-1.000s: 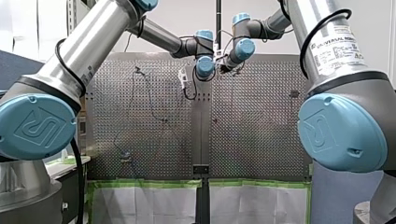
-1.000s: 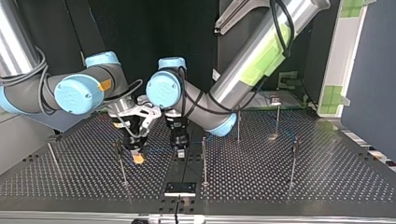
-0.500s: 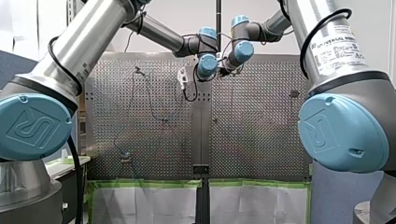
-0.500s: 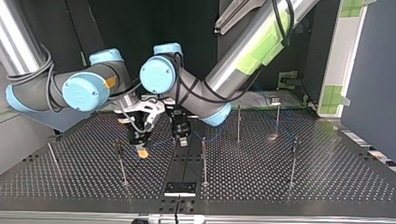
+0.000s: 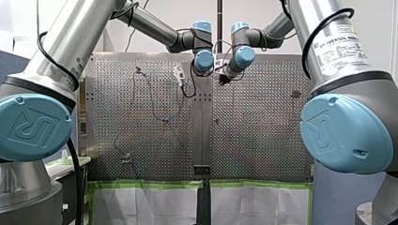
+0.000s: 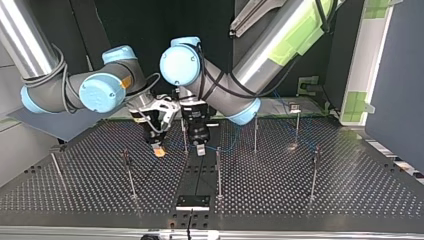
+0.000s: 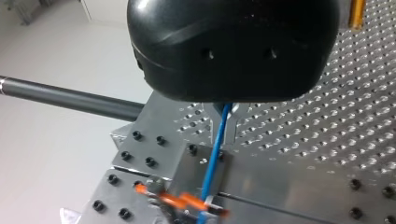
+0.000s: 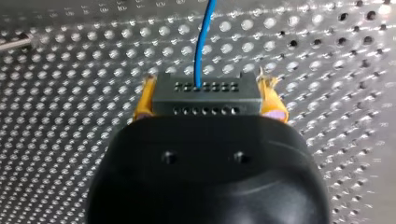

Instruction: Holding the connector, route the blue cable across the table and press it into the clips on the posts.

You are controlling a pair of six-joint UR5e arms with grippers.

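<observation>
In the right wrist view my right gripper [image 8: 205, 99] is shut on a dark connector [image 8: 205, 88], yellow pads [image 8: 272, 103] on either side. The blue cable [image 8: 203, 42] leaves the connector and runs ahead over the perforated plate. In the left wrist view my left gripper [image 7: 227, 116] is shut on the blue cable [image 7: 214, 158], which hangs down past its metal fingers. In the top view my right gripper [image 6: 159, 150] and my left gripper [image 6: 200, 148] hang close together near the table's middle, a thin post [image 6: 185, 135] between them. The cable [image 6: 227, 149] trails towards the view's right.
Several thin posts stand on the table: one [image 6: 129, 175] at the top view's front left, one [image 6: 218, 172] at the centre front, others [image 6: 255, 132] [image 6: 314, 172] to the right. A small black plate [image 6: 192, 202] lies at the front edge. Something orange [image 7: 180, 200] lies blurred under my left gripper.
Both grippers have moved away from the top view's camera and slightly to its right, still close together. Both grips are unchanged.
</observation>
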